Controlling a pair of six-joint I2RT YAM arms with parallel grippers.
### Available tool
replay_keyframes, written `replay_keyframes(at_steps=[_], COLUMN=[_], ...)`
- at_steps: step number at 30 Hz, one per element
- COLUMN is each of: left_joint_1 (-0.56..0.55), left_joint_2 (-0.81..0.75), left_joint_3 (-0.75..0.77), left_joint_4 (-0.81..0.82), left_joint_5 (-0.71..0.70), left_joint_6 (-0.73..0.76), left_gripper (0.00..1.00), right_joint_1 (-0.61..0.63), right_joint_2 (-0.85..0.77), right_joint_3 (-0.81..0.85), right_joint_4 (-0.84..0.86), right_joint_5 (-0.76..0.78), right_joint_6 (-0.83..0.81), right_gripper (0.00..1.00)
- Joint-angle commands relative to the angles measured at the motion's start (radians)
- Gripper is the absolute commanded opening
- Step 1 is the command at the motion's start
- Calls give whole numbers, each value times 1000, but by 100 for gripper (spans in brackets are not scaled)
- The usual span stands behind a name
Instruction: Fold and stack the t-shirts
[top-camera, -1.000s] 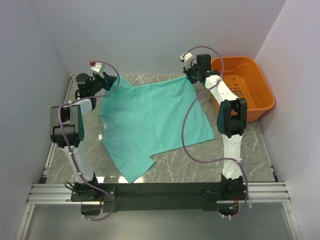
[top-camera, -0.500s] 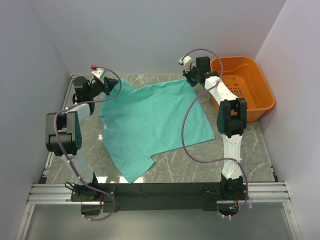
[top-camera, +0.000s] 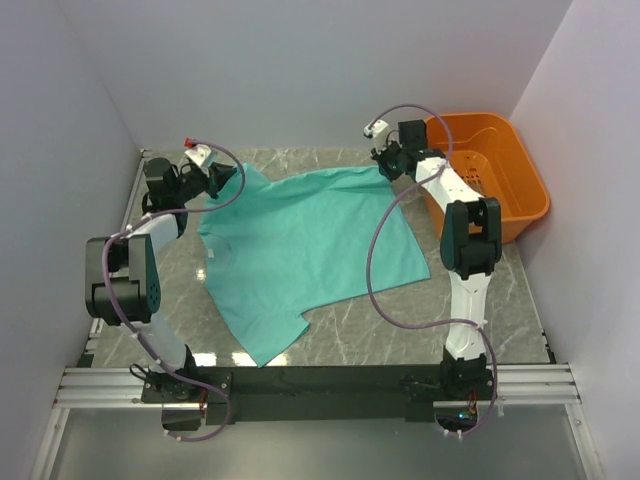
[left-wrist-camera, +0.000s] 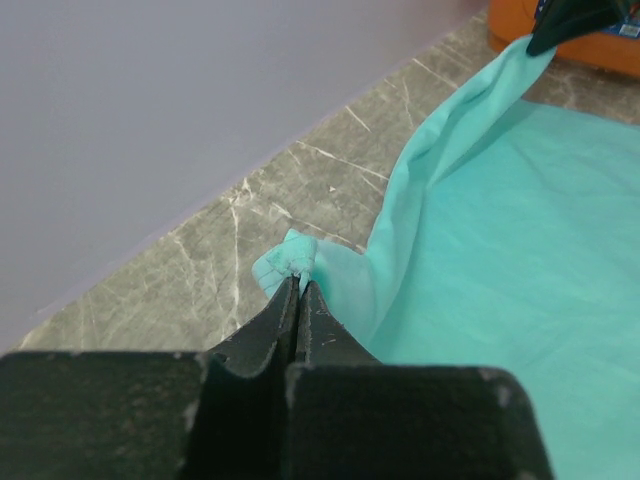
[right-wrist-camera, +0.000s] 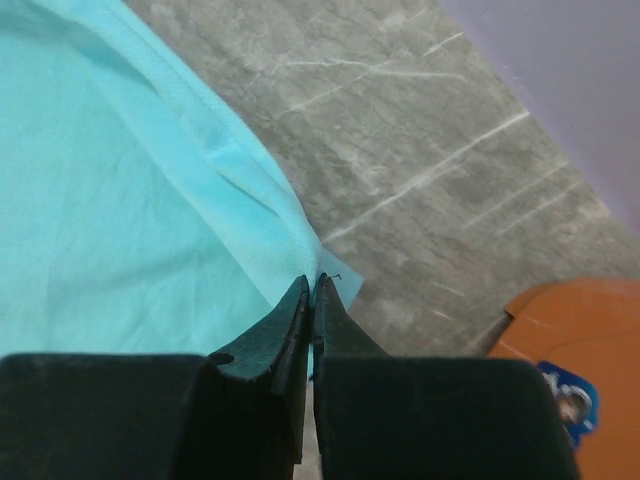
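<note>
1. Teal cloth covers most of the grey marble-patterned table (top-camera: 500, 300). The t-shirt (top-camera: 305, 250) lies spread out between the two arms, with its round neck toward the left side and one short sleeve pointing at the near edge.
2. At the far left, the left gripper (top-camera: 222, 178) has its jaws pressed tight together on the shirt's far left corner. From the wrist view, a small crumpled bunch of teal fabric sticks out just past the black fingertips.
3. At the far right, the right gripper (top-camera: 386, 165) is likewise clamped on the shirt, at its far right corner. The stitched hem runs straight up to the tips, and a sliver of cloth pokes out beyond them on the stone side.
4. Between those two pinches, the shirt's far edge runs across the back of the table as a raised, folded ridge. It rises toward the right gripper, as the left wrist view shows. The rest of the shirt rests flat on the stone, nearer the arm bases.
5. An orange plastic basket (top-camera: 520, 190) sits in the far right corner of the table, just beside the right gripper and not touching the shirt.
</note>
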Motion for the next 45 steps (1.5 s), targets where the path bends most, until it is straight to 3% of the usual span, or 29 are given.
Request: replay_keyframes(at_steps=[1, 23, 45], left_joint_1=[5, 3, 5], left_joint_2=[-56, -155, -174], left_joint_3=[-14, -145, -177], left_joint_4=[-24, -18, -58], left_joint_5=[9, -39, -31], left_joint_6=[72, 134, 140], left_gripper=[1, 1, 1], right_joint_1=[-26, -37, -38], right_joint_2=[-101, -109, -140], right_joint_3=[-15, -100, -184], right_joint_4=[59, 99, 147], right_joint_5=[-17, 45, 67], right_joint_6=[7, -17, -10], right_gripper=[0, 0, 6])
